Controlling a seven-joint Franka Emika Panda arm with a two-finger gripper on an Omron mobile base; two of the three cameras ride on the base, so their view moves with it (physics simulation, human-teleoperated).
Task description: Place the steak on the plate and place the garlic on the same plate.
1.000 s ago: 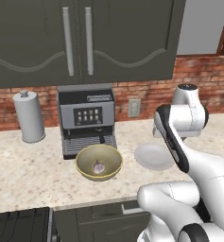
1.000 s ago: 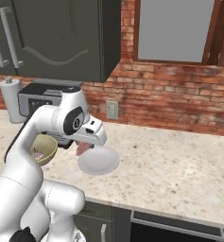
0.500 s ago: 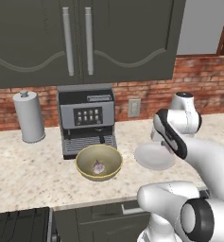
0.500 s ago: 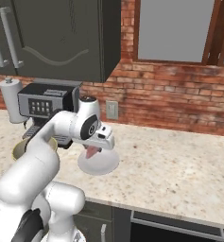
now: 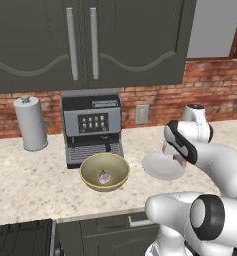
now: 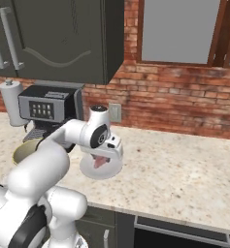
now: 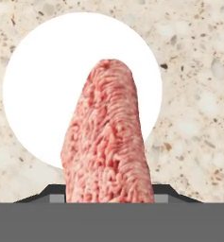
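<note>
Gripping grainy pink steak, gripper apparently just above smooth round white plate

On the counter we see the bowl in front of the coffee machine, with the garlic in it. The plate lies right of the bowl. The steak hangs above the plate. The paper roll stands left of the machine.
</note>
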